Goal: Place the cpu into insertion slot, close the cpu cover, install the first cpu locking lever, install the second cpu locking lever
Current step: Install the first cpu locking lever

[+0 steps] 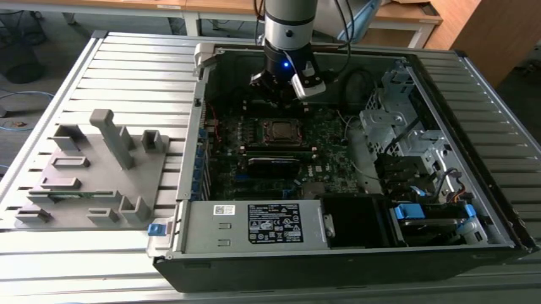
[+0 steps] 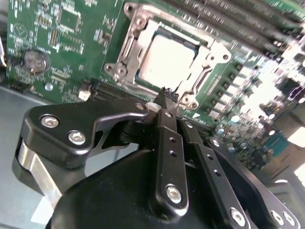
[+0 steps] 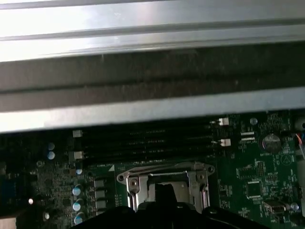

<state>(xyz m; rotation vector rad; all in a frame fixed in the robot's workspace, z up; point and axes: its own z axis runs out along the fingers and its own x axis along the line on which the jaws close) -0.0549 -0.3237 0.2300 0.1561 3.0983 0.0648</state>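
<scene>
The cpu (image 2: 167, 59) lies flat in its socket on the green motherboard (image 2: 71, 43), its pale metal top showing through the window of the cpu cover (image 2: 129, 45). The cover, a silvery frame, lies down over the chip. My gripper (image 2: 166, 94) hovers just off the socket's far edge, fingers pressed together with nothing between them. In the exterior view the gripper (image 1: 274, 98) hangs inside the open computer case, slightly behind the socket (image 1: 280, 130). The first wrist view shows the cover (image 3: 164, 177) with the dark fingertip (image 3: 165, 189) in front of it. I can make out the locking levers.
Memory slots (image 3: 143, 143) run beside the socket, and a coin battery (image 2: 34, 61) sits on the board. The case wall (image 3: 152, 71) rises close behind. A power supply (image 1: 270, 223) and a drive cage (image 1: 397, 120) crowd the case. A grey fixture plate (image 1: 93, 171) lies outside, on the exterior view's left.
</scene>
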